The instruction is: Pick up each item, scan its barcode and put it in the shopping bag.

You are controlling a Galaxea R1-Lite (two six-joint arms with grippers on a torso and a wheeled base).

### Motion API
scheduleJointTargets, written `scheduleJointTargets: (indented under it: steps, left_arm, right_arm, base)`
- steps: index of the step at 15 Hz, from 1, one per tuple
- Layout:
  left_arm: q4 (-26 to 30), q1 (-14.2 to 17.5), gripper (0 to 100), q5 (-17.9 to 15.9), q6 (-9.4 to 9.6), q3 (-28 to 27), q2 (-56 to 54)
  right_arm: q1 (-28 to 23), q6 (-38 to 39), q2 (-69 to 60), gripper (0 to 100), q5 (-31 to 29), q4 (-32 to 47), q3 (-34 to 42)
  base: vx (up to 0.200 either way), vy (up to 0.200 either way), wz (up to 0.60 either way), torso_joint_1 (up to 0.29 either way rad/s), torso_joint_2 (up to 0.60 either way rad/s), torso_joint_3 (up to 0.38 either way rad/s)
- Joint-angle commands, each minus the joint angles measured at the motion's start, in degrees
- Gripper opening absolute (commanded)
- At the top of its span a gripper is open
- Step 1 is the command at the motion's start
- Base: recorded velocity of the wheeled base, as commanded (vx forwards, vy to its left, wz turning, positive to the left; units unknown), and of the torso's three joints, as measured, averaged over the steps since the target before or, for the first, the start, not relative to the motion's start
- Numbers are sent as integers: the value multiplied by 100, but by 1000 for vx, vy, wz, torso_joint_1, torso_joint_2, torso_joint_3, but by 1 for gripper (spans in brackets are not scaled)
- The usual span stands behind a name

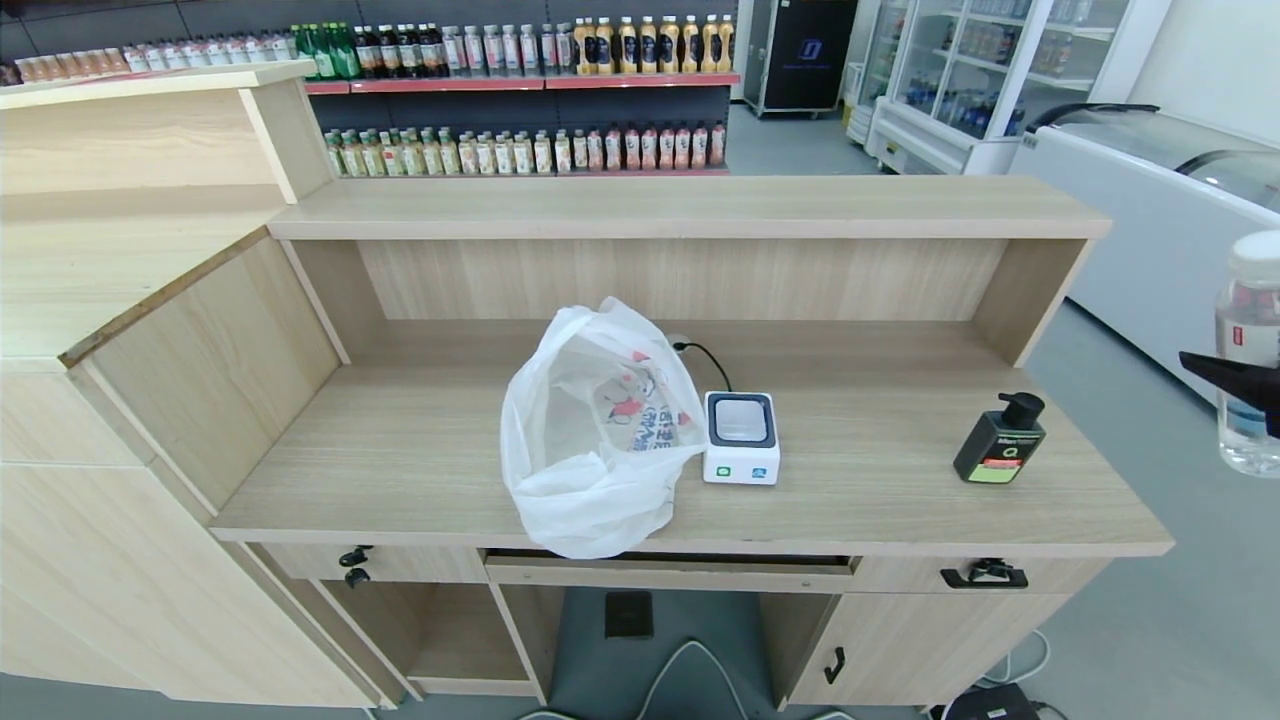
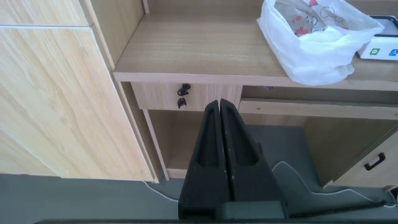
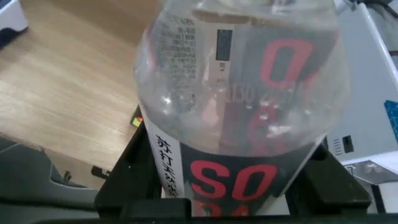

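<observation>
The water bottle is up in the air, far out to the right of the scanner, past the end of the counter and well clear of its top. It stands roughly upright. It is clear plastic with a white cap and water inside; small bubbles cling to the wall. A label wraps the body, with big red lettering, a white strip of dark characters and a small barcode panel higher up on the side seen from the right wrist.

The right gripper has the bottle pinched between its black fingers, one on each side of the lower body.

The scanner is a small white box with a dark-framed window on top, and a black cable runs off behind it. The shopping bag sits right against its left side. The bag is thin, white and half see-through, with a red and dark print on it, and its mouth is slumped open. A dark pump bottle with a green and red label stands on the counter well to the scanner's right, between it and the held bottle.

The left gripper is in front of the counter, left of the scanner, at about the height of the counter top. Its fingers are pressed together with nothing between them.
</observation>
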Motion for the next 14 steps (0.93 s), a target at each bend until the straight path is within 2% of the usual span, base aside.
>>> scheduleJointTargets:
  steps: [1, 3, 4, 5, 6, 7, 8, 9, 14]
  left_arm:
    - [0, 6, 0, 4, 1, 0, -2]
    - [0, 6, 0, 4, 1, 0, -2]
    - [0, 6, 0, 4, 1, 0, -2]
    - [0, 6, 0, 4, 1, 0, -2]
    - [0, 6, 0, 4, 1, 0, -2]
    - [0, 6, 0, 4, 1, 0, -2]
    - [0, 6, 0, 4, 1, 0, -2]
    - [0, 6, 0, 4, 1, 0, -2]
    - [0, 6, 0, 4, 1, 0, -2]
  right_arm:
    - [536, 81, 281, 0, -349, -175, -225]
    - [738, 81, 404, 0, -463, -368, -207]
    - [1090, 204, 720, 0, -437, -702, -225]
    - [1213, 266, 914, 0, -375, -764, -233]
    - [1274, 283, 1177, 0, -50, -904, -260]
    - [1283, 292, 1564, 0, 671, -1115, -356]
    - [1283, 275, 1828, 0, 1145, -1256, -523]
    - [1310, 248, 2065, 0, 1382, -1432, -708]
    - [1556, -7, 2874, 0, 1488, -2425, -1139]
  base:
    - [0, 0, 600, 2, 2, 12]
    - [0, 0, 600, 7, 2, 2]
    - [0, 0, 600, 7, 2, 2]
    - [0, 0, 0, 0, 0, 0]
    - [0, 0, 0, 0, 0, 0]
    - [0, 0, 0, 0, 0, 0]
    - [0, 0, 0, 0, 0, 0]
    - [0, 0, 0, 0, 0, 0]
    - [0, 0, 0, 0, 0, 0]
